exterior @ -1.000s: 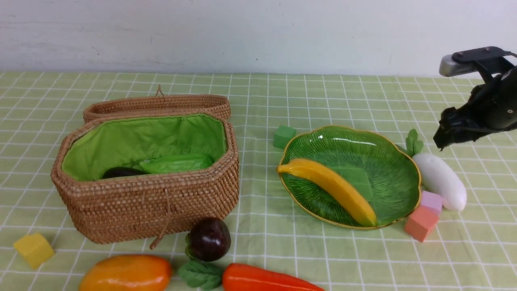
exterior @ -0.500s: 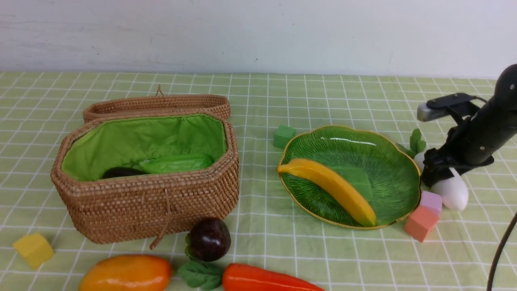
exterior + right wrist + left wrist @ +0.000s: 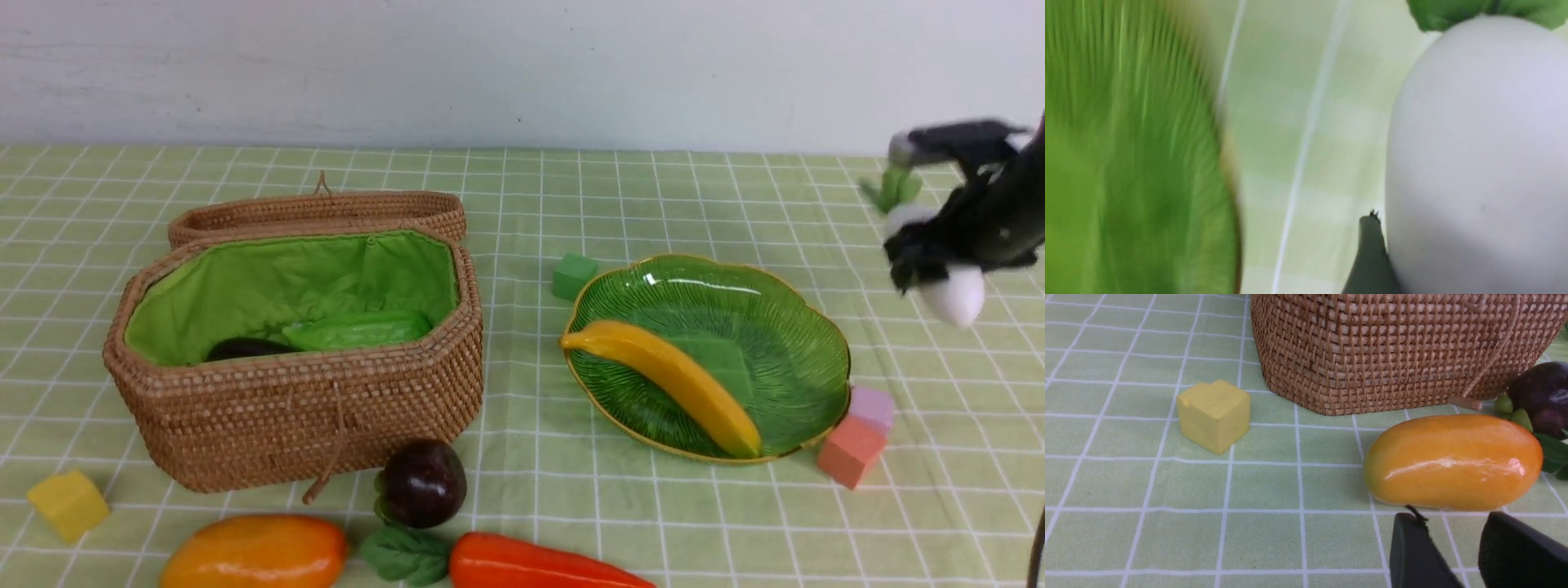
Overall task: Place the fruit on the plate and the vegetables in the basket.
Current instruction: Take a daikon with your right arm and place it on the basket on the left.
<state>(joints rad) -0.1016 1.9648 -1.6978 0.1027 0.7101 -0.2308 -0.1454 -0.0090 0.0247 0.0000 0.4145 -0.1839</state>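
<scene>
Moved: the radish (image 3: 951, 296) is off the table (image 3: 571, 204) now. A moment ago it lay just right of the plate (image 3: 784, 327), beside the pink cube (image 3: 872, 406); your right arm has lifted it clear.
Right jaws: clamped on the radish's white body. The wrist view shows one finger pressed against its side.
Radish now: in the air at the far right, right of the plate and above its rim, touching nothing but the jaws.
Long axis: tilted, with the leaves up and toward the far left and the blunt white end down and toward you.
Way to go: the basket (image 3: 302, 408) stands well to the left with the whole plate between, so you would carry leftward over the plate and the banana (image 3: 669, 380). The basket's mouth is open, its lid folded back on the far side.
Left jaws: slightly parted and holding nothing, with the mango (image 3: 1453, 461) just ahead of them.
Basket so far: the eggplant (image 3: 245, 349) lies inside, toward the left.
Risk: the radish hangs below the jaws, so I judge you should keep it high enough to clear both rims.
</scene>
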